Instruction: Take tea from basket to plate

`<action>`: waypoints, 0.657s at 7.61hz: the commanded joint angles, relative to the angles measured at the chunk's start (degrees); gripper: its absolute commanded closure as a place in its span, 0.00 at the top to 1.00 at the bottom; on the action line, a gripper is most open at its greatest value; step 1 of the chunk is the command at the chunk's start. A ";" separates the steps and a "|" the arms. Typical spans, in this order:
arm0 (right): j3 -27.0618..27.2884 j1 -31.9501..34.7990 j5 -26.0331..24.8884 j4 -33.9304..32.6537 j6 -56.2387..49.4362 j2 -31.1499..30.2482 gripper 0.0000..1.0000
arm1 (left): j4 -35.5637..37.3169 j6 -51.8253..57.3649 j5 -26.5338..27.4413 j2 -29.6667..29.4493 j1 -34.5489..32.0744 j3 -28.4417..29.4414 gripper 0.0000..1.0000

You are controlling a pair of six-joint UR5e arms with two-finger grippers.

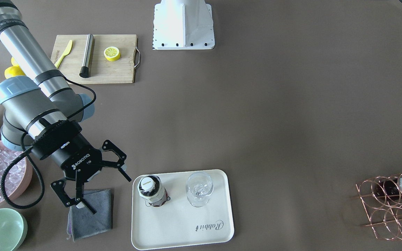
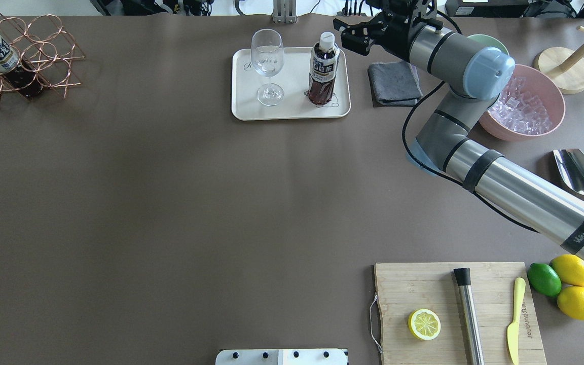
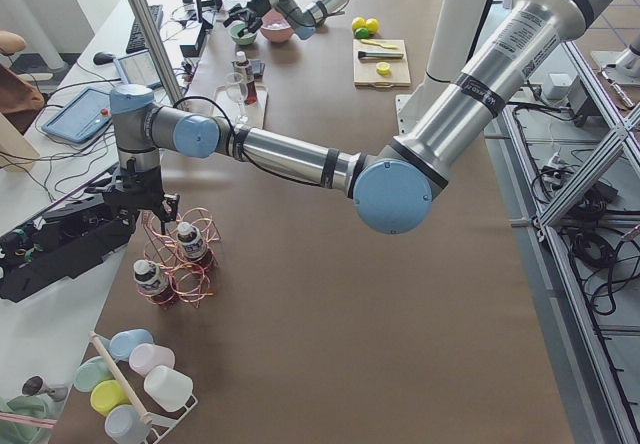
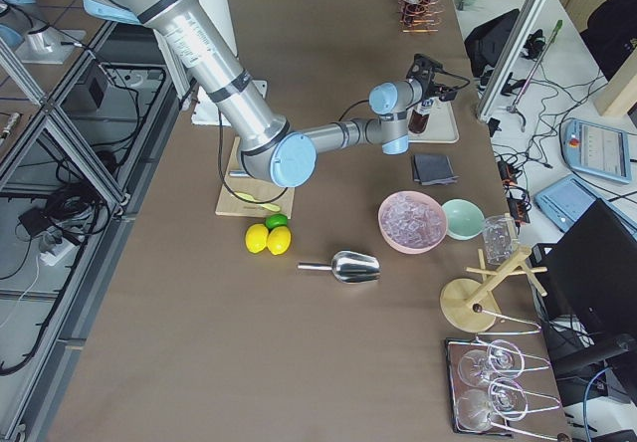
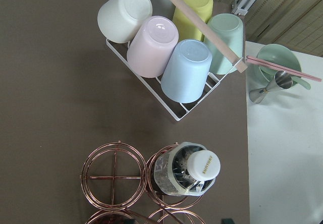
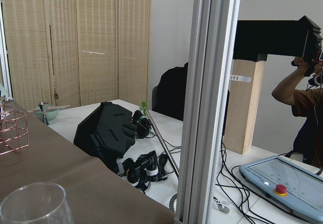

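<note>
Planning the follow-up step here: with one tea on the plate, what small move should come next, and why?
Probably lower the left gripper onto the next tea in the basket: its wrist camera looks straight down on that white cap. The first tea stands upright on the plate, and the right gripper is open, apart from it.

R arm (image 1: 30,59) and L arm (image 3: 290,154) were silver tube links w/ grey joint housings, pale-blue end caps and black bands, one R-arm band carrying pale lettering. A ribbed black cable (image 1: 43,184) looped off the R wrist, alongside a thinner black one. R gripper (image 1: 110,195) was black w/ open-linkage fingers and white "ROBOTIQ" lettering; the base (image 1: 183,24) was white w/ a row of black screws.
</note>
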 commanded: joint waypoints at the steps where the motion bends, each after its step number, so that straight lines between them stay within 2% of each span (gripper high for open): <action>1: 2.40 5.71 15.49 -4.00 4.05 -3.35 1.00 | -0.59 0.19 0.45 0.28 0.09 -0.13 0.99; 3: 3.04 7.91 23.15 -11.02 3.10 -4.86 1.00 | 2.20 5.27 -0.85 0.01 -1.83 -2.31 0.99; 4: 3.04 9.05 25.62 -17.67 3.01 -5.38 1.00 | 4.74 5.55 -1.82 0.54 -2.10 -5.55 0.99; 5: 3.12 9.84 27.82 -24.87 3.01 -5.65 1.00 | 8.16 6.86 -2.09 0.28 -2.54 -6.02 0.99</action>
